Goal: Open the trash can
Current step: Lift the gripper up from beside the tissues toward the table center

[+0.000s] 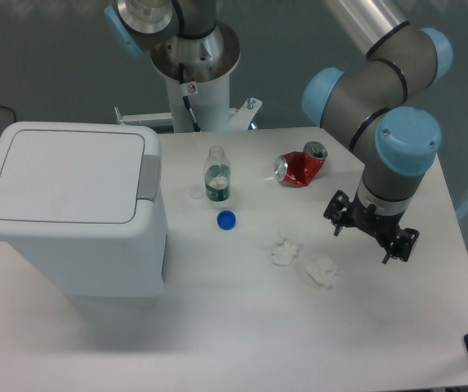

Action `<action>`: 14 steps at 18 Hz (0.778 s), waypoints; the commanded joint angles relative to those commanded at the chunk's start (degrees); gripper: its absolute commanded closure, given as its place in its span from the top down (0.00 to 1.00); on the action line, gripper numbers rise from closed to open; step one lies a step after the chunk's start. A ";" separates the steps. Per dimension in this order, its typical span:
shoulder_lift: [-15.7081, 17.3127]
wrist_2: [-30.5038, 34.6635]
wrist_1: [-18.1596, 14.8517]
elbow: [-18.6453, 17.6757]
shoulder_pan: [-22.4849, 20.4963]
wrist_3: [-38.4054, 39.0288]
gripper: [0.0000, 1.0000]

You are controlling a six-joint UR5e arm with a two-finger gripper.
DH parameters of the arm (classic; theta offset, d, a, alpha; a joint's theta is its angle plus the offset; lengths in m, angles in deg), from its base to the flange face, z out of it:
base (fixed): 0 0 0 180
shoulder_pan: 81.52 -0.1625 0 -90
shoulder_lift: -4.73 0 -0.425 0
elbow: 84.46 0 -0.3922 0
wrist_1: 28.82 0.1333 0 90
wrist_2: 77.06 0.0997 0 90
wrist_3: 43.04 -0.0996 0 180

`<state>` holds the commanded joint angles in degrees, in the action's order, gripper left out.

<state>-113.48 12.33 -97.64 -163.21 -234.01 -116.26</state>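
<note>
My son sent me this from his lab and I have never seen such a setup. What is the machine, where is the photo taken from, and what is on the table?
It is a single photo from a fixed camera looking down at a white table. The grey jointed tube with light blue caps is a robot arm; its black two-finger gripper hangs over the table's right side, fingers spread, holding nothing. On the left stands a large boxy white plastic trash can, its flat lid shut, with a grey push-latch on the lid's right edge. Mid-table are a small clear plastic bottle standing upright without a cap, a blue bottle cap lying beside it, a crushed red drink can, and two crumpled white paper wads.
</note>
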 joint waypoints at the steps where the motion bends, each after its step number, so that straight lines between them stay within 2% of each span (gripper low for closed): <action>1: 0.00 0.09 0.00 -0.09 0.09 -0.09 1.00; 6: -0.26 -0.35 0.52 -0.79 0.17 0.61 1.00; 7: -0.18 -0.61 2.70 -2.27 0.35 1.05 1.00; 10: 0.09 -4.47 14.81 -9.12 0.35 2.72 1.00; 11: 0.09 -4.57 16.85 -10.27 0.53 2.99 1.00; 14: -0.52 -4.66 17.23 -10.63 1.14 4.22 1.00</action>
<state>-114.01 7.67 -80.42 -173.84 -232.88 -112.04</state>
